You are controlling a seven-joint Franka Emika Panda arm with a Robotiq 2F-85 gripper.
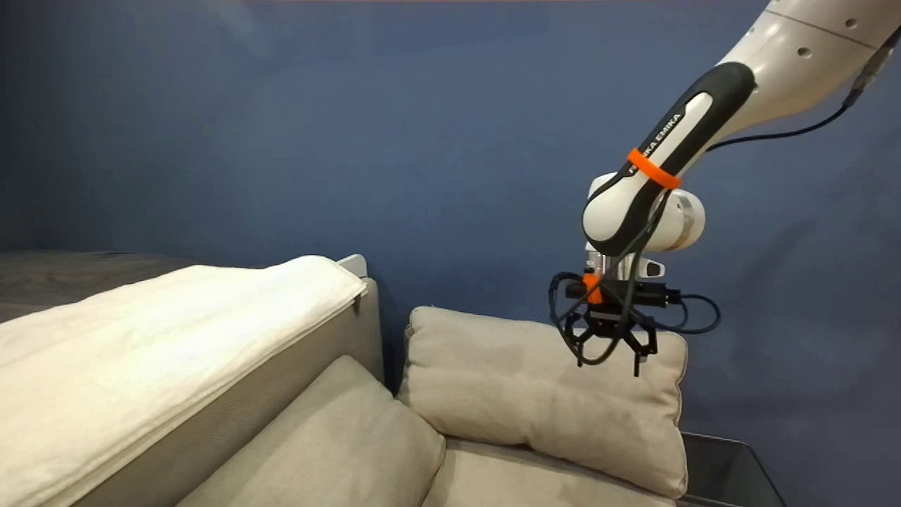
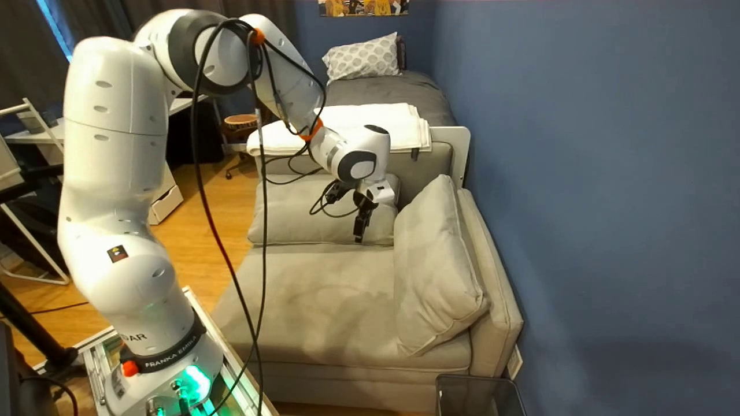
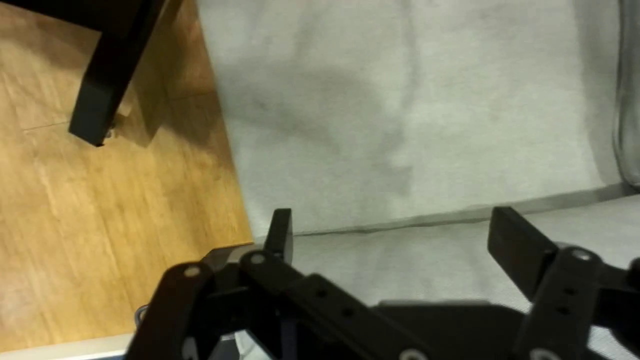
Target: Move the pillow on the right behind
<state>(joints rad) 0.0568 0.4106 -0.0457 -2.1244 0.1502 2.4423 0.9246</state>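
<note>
The pillow (image 1: 535, 394), puffy and beige-cream, leans against the boxy sofa back block (image 2: 494, 277) on the wall side. It also shows in an exterior view (image 2: 433, 271), tilted on the seat, and its piped edge (image 3: 631, 120) shows at the right of the wrist view. The flatter beige cushion (image 1: 338, 436) rests against the sofa's other side and also shows in an exterior view (image 2: 306, 211). My gripper (image 1: 609, 367) is open, empty and pointing down. In an exterior view (image 2: 359, 238) it hangs left of the pillow. Its spread fingers (image 3: 392, 225) show over the seat and flatter cushion.
The sofa seat (image 2: 329, 294) spreads below the gripper. A white blanket (image 2: 399, 124) lies over the sofa's end by a bed. A dark bin (image 2: 477, 393) stands at the sofa's front. The blue wall (image 1: 352, 141) runs behind the pillow. Cables hang from the arm.
</note>
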